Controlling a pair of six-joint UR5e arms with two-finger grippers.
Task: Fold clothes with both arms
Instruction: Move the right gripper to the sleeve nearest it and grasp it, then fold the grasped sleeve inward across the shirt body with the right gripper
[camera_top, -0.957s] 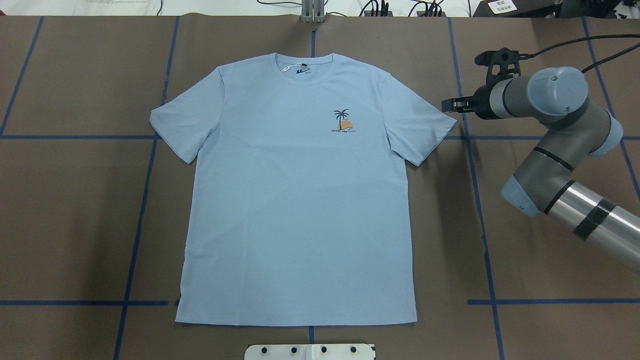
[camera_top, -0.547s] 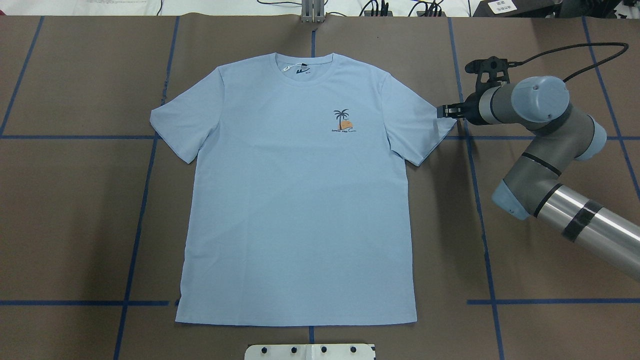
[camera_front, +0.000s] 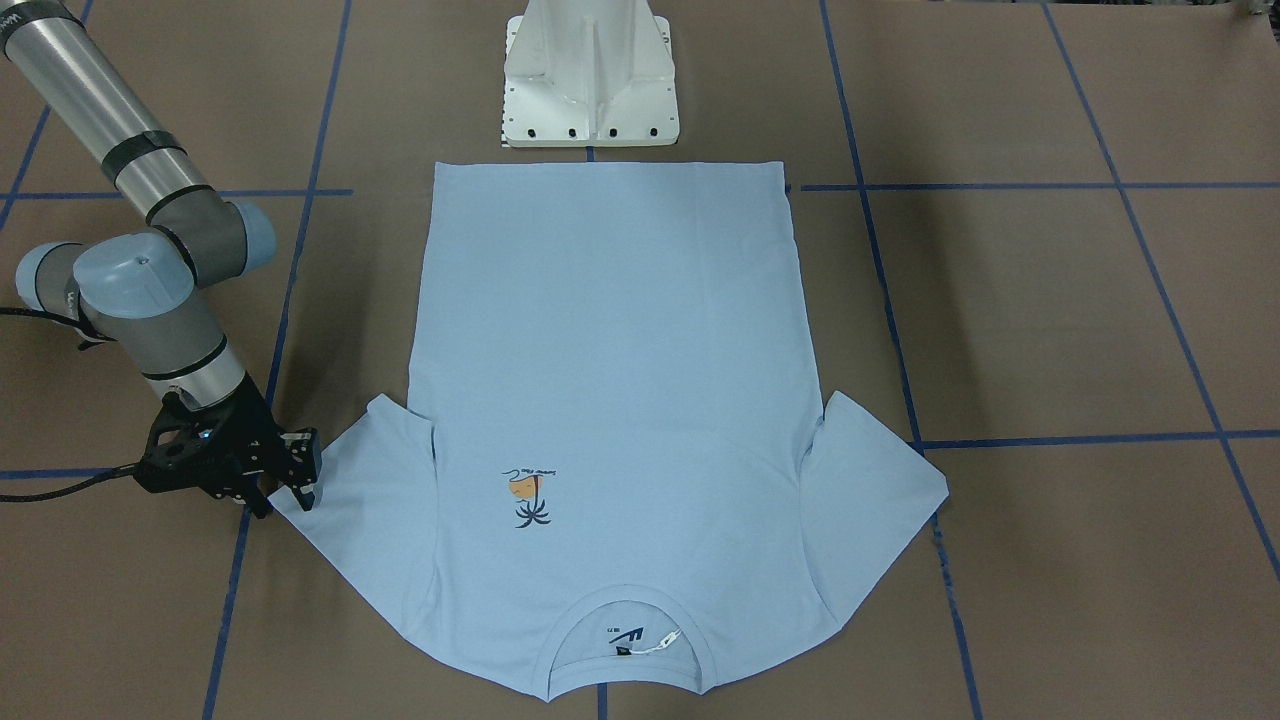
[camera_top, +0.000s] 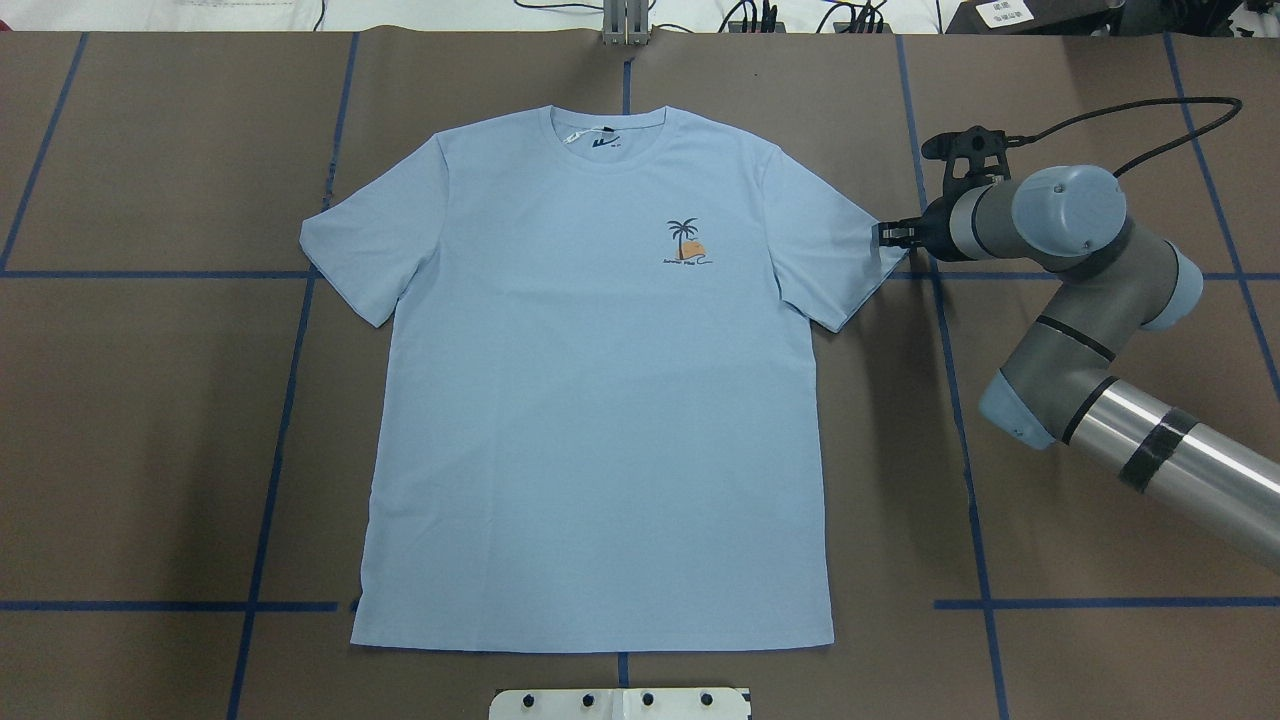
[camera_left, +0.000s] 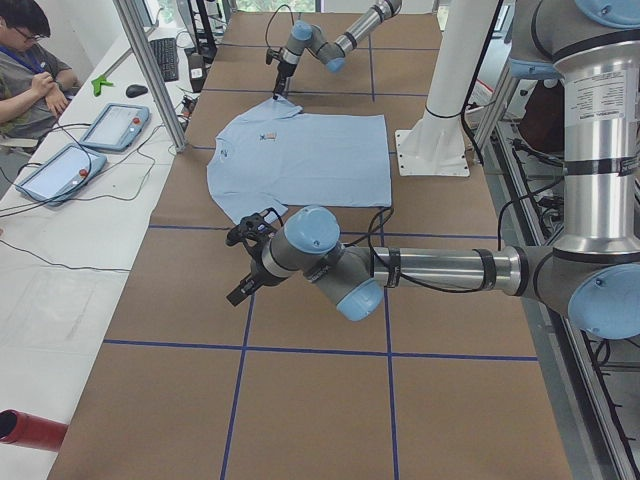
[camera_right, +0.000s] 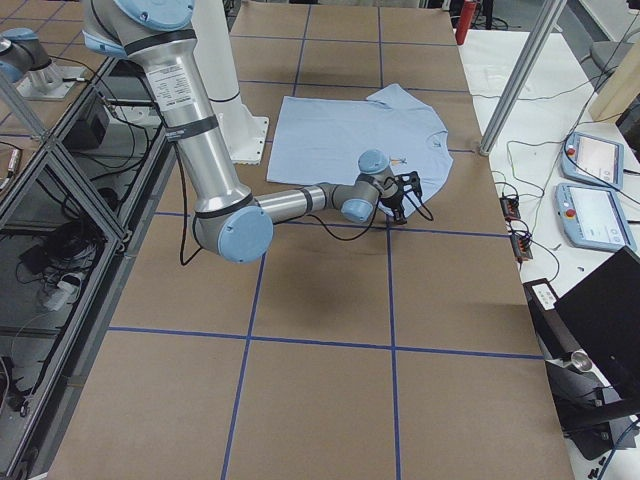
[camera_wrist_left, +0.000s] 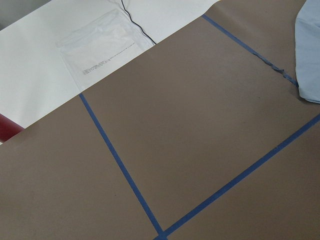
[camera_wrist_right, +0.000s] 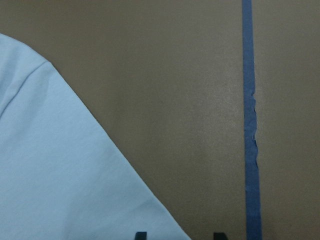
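Note:
The light blue T-shirt (camera_top: 600, 400) lies flat, front up, on the brown table, collar (camera_top: 607, 130) at the far side and palm print (camera_top: 685, 243) on the chest. My right gripper (camera_top: 884, 232) is at the tip of the shirt's right-hand sleeve (camera_top: 845, 250), low over the table. In the right wrist view its fingertips (camera_wrist_right: 141, 235) stand apart, open, with the sleeve's edge (camera_wrist_right: 165, 210) running between them. The same right gripper (camera_front: 290, 492) shows at the sleeve corner in the front-facing view. My left gripper (camera_left: 240, 292) hovers over bare table away from the shirt; I cannot tell whether it is open or closed.
Blue tape lines (camera_top: 960, 400) cross the brown paper. The white pedestal base (camera_front: 590, 80) stands just behind the shirt's hem. The right gripper's black cable (camera_top: 1150, 120) loops above the table. A person (camera_left: 25, 70) sits at a white side table with tablets (camera_left: 110, 125).
My right arm has moved down, lowering its gripper at the sleeve's tip. The shirt has not moved.

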